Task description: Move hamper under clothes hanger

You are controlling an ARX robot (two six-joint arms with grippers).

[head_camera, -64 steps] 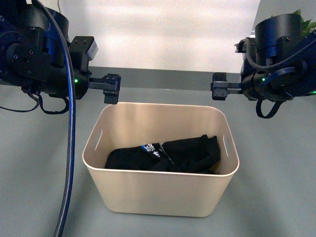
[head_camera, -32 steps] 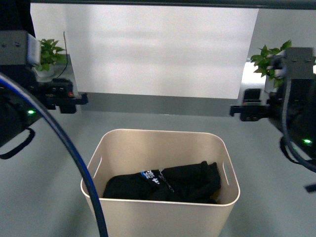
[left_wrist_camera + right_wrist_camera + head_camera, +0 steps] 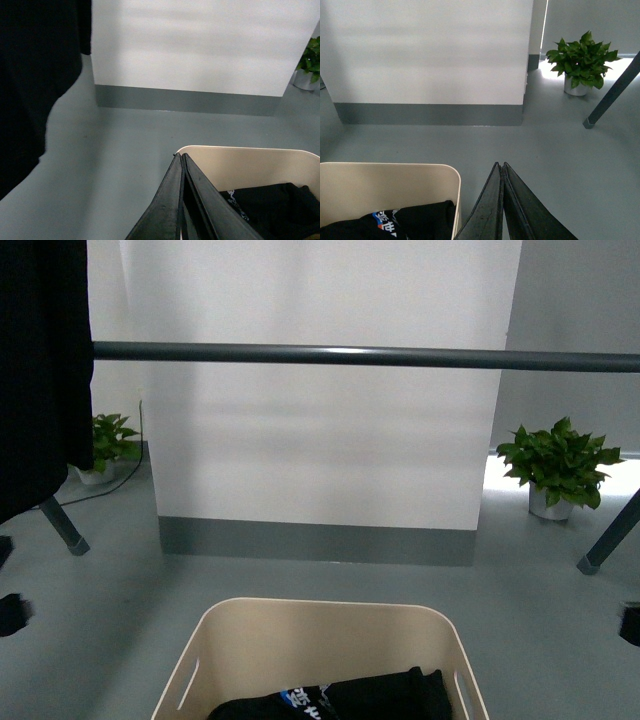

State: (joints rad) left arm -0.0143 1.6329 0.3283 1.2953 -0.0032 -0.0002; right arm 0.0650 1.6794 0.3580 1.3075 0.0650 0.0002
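Observation:
The beige hamper [image 3: 318,608] stands on the grey floor at the bottom of the front view, with dark clothes [image 3: 370,698] inside. Beyond and above it runs the clothes hanger's dark grey bar [image 3: 360,356], on angled legs [image 3: 63,526] at both sides. My left gripper [image 3: 180,155] is shut and empty, its tips just outside the hamper's rim [image 3: 240,148] at one corner. My right gripper [image 3: 499,164] is shut and empty too, beside the hamper's opposite corner [image 3: 451,172], apart from it.
A black garment [image 3: 40,370] hangs from the bar at the left and also fills the side of the left wrist view [image 3: 30,80]. Potted plants [image 3: 556,464] [image 3: 108,443] stand by the white wall. One rack leg [image 3: 612,92] slants near the right plant.
The front view has swung upward: the hamper has sunk to the bottom edge and the rack's bar has come into sight. Both arms have slid out to the frame's sides.

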